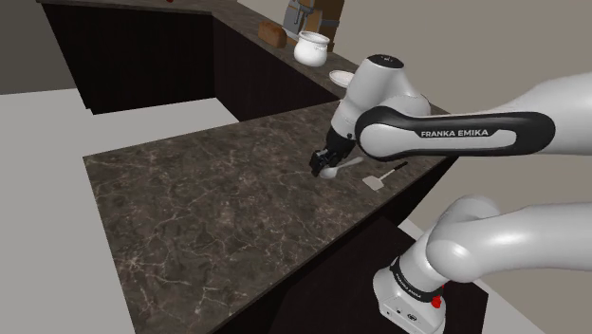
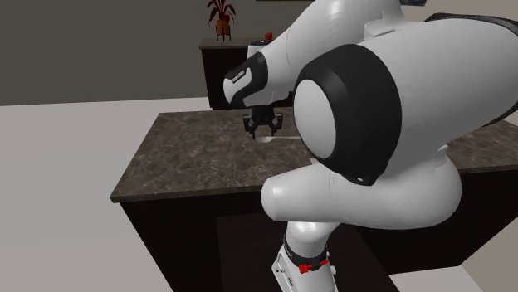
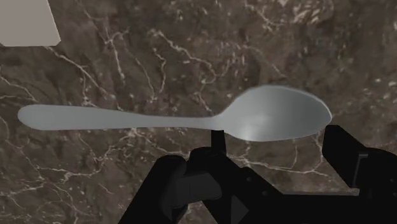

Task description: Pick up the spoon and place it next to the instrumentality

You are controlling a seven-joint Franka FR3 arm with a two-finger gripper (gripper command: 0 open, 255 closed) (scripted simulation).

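Grey spoon [image 3: 254, 118], plain, one piece: lies flat on the dark brown, white-veined marble worktop [image 1: 209, 209], near the edge on the stand's side, toward the corner at the shoulder view's right.

Black gripper [image 1: 329, 157]: directly over the spoon's bowl, fingers apart, one to each side, tips just short of it; spoon not clasped.

Flat white utensil [image 1: 381, 178] with black handle: same worktop, just beside the spoon, closer to that edge, not touching it.

White arm [image 1: 446, 134]: pale lettering "FRANKA EMIKA" on its dark band.

White pot [image 1: 311, 47] and brown loaf [image 1: 272, 33]: on the counter behind.
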